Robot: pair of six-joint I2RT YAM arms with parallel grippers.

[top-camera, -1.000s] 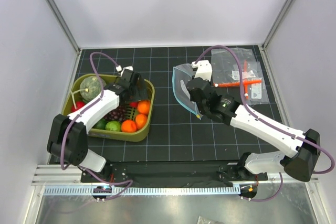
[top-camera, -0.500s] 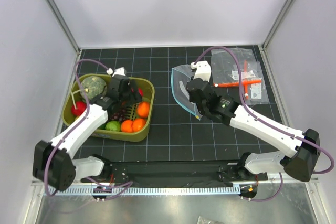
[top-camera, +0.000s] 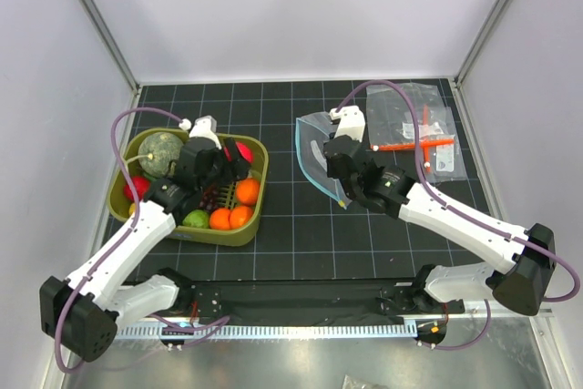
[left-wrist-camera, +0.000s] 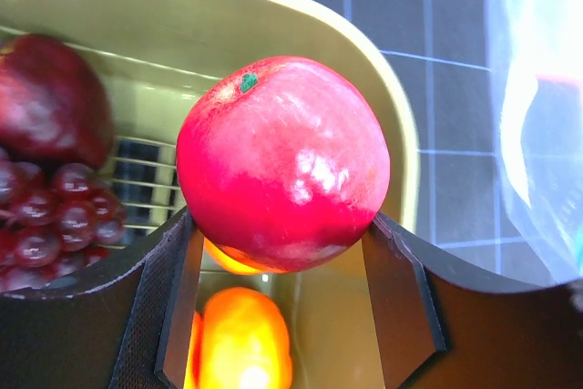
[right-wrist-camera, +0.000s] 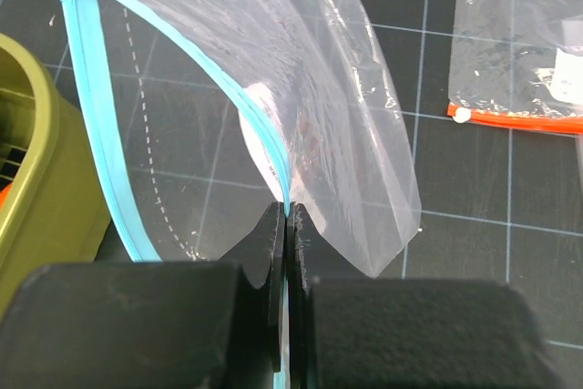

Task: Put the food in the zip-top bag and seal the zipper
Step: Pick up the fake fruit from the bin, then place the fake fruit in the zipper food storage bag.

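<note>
Holding the round red toy fruit (left-wrist-camera: 278,175) in my left gripper (left-wrist-camera: 281,225): jaws spread to the fruit's width, pads (left-wrist-camera: 173,298) low on its flanks, above the far-right corner of the olive-green plastic basket (top-camera: 228,237). My right gripper (right-wrist-camera: 285,225) is closed tight on the light blue-teal zipper strip (right-wrist-camera: 98,111) of the clear crinkly zip-top bag (right-wrist-camera: 319,97), which hangs just right of the basket with its mouth toward it.

Ops: Failure modes?

Me: Three, I think. The fruit is smooth and round and I grip it below its middle, so a jolt could squeeze it up and out. I hold one lip of the bag at one point and the other lip is slack. The mouth may fold shut, and the fruit would then shove the bag instead of going in. That shove could also pull the strip out of my thin pinch.

Ops: Blind spots?

Me: How wide the mouth gapes. The right wrist view looks along the strip, and in the top view my right arm (top-camera: 455,216) covers the bag's right side. I can't tell if the bag touches the black gridded table (top-camera: 301,243). The left wrist view shows the bag only as a blur at the frame edge. In the basket are dark purple-red grapes (left-wrist-camera: 46,225) and orange toy fruits (top-camera: 221,219), one half hidden under the red fruit.
</note>
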